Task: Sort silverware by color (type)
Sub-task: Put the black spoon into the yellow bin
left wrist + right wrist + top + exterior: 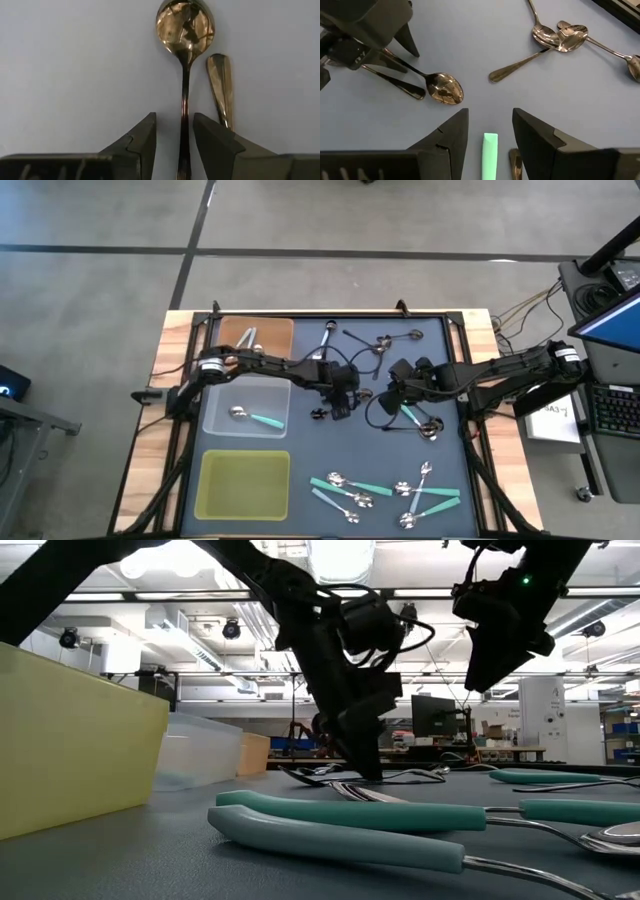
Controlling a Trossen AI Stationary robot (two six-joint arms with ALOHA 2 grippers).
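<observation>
A dark spoon (184, 75) lies flat on the blue-grey mat, bowl (443, 89) pointing toward my right arm. My left gripper (175, 137) is down at the mat near its middle (342, 400), open, with one finger on each side of the spoon's handle and a thin gap on both sides. A second dark handle (220, 85) lies just beside it. My right gripper (490, 125) hangs open above the mat (400, 388), raised over a teal handle (490, 150), holding nothing.
At the mat's left stand an orange tray (275, 330) holding silver spoons, a clear tray (225, 395) with one teal-handled spoon (262, 419), and a yellow-green tray (245, 483). Teal-handled spoons (400, 492) lie near right. Dark and silver spoons (560, 37) lie at the far middle.
</observation>
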